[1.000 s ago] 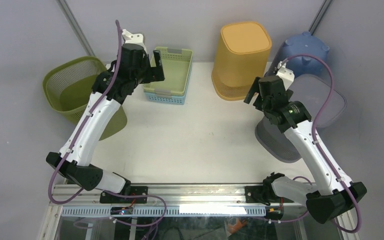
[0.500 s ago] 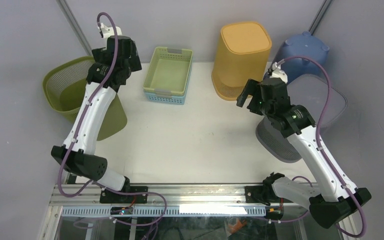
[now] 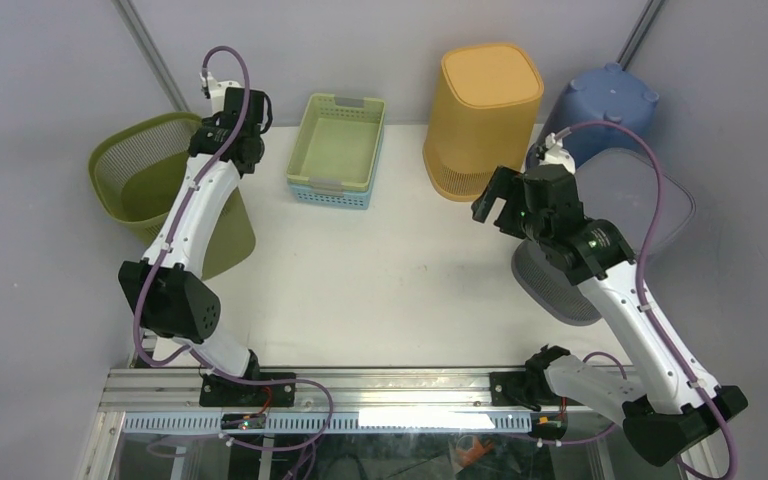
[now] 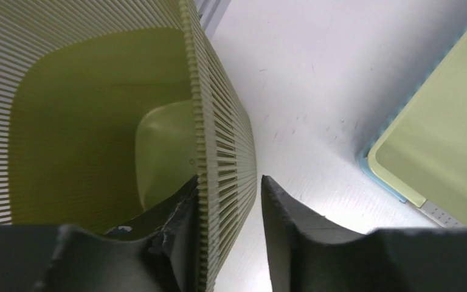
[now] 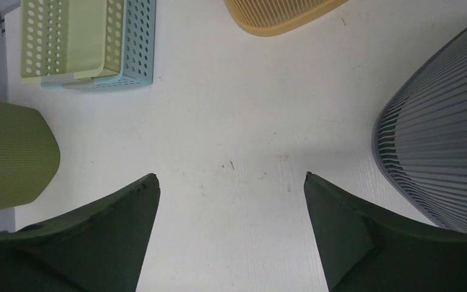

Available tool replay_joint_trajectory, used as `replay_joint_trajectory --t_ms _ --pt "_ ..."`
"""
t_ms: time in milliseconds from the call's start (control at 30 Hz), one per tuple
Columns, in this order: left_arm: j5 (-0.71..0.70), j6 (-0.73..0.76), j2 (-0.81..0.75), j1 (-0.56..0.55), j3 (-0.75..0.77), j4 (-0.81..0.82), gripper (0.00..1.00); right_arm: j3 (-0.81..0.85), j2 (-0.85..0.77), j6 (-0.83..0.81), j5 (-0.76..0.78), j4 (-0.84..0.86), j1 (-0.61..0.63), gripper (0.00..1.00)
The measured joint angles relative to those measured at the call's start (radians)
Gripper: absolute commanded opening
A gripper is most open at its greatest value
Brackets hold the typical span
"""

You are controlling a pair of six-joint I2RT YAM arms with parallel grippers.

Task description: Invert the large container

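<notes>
The large container, an olive-green slatted basket (image 3: 132, 182), stands upright with its mouth up at the table's left edge. My left gripper (image 3: 228, 142) hangs over its right-hand rim. In the left wrist view the left gripper (image 4: 228, 179) straddles the basket wall (image 4: 219, 140): one finger (image 4: 179, 225) is inside, against the rim, and the other finger (image 4: 292, 225) is outside with a narrow gap to the slats. My right gripper (image 3: 492, 196) hovers over the table's right half; in its own view the right gripper (image 5: 231, 176) is wide open with nothing between its fingers.
A pale-green tray nested in a blue tray (image 3: 338, 150) lies at the back centre. An orange bin (image 3: 483, 110) stands upside down at the back. A blue bin (image 3: 610, 105) and a grey slatted basket (image 3: 600, 235) crowd the right side.
My left arm swung left from above the trays to the green basket's rim, and its jaws narrowed around the wall. The right gripper shifted slightly left and forward.
</notes>
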Motion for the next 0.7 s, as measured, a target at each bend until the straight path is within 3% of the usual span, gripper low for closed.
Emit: replay_joint_trajectory --t_ms 233,467,700 --pt "0.062 0.001 -0.056 0.003 -0.029 0.002 0.0 -0.015 0.0 0.005 -0.002 -0.002 0.0 0.93" --pt "0.286 -0.022 -0.146 0.003 0.028 -0.112 0.0 -0.015 0.0 0.007 -0.002 -0.002 0.0 0.93" --pt "0.629 -0.076 -0.219 -0.043 0.209 -0.194 0.0 -0.014 0.0 0.008 -0.002 -0.005 0.0 0.96"
